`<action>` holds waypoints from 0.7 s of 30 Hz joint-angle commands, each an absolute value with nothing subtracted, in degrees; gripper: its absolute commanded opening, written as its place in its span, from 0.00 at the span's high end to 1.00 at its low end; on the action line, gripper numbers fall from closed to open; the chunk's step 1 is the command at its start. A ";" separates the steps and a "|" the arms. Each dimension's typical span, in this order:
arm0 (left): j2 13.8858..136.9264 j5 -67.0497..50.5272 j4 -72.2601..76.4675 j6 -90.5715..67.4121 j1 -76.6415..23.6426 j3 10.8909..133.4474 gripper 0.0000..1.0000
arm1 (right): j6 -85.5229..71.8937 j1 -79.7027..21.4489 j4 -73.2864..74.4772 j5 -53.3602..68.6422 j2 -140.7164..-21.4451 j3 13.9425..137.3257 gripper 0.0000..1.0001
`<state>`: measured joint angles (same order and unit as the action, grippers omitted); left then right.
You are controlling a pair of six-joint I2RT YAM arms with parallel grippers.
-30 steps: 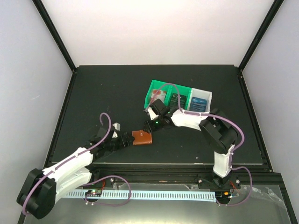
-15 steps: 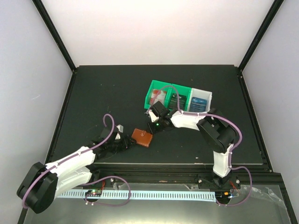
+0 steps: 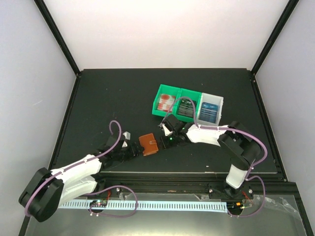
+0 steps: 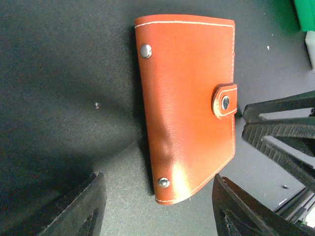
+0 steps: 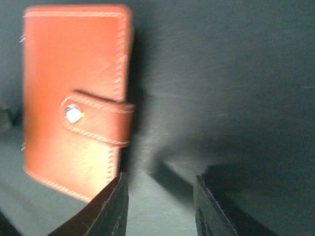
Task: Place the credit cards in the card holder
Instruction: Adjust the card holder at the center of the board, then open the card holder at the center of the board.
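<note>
Holder (image 3: 149, 144) lies flat and closed on the table (image 3: 108, 98), between the two grippers, with its strap (image 4: 225, 101) snapped over one long edge.

Left gripper (image 3: 133, 147) sits low at one short end of the holder with its fingers (image 4: 74, 211) spread wide. In the wrist view the holder lies just ahead of the gap. Its near corner comes close to one fingertip, though contact cannot be told. Nothing is pinched.

Right gripper (image 3: 166, 139) faces the holder from the opposite side. Its fingers (image 5: 110, 206) are partly apart, with only bare table between them. The holder is ahead and to the left of those fingers, its near corner at the tip of the left one; whether they touch is unclear.

Cards all lie beyond the right gripper, apart from the holder. Red cards (image 3: 166, 101) and dark cards (image 3: 185, 105) sit in separate compartments of the green bin (image 3: 156, 110). Blue cards (image 3: 209, 110) are in the white bin (image 3: 220, 105) just beside it.
</note>
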<state>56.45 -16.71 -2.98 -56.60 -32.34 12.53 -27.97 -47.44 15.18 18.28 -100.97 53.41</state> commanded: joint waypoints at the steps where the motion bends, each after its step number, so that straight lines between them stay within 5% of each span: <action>1: 58.84 -16.39 0.56 -57.55 -32.74 12.51 0.40 | -29.84 -48.39 24.78 2.78 -98.32 57.04 0.58; 21: 65.28 -14.75 2.21 -60.63 -32.83 13.92 0.48 | -25.84 -58.01 34.21 -0.97 -113.03 77.08 0.49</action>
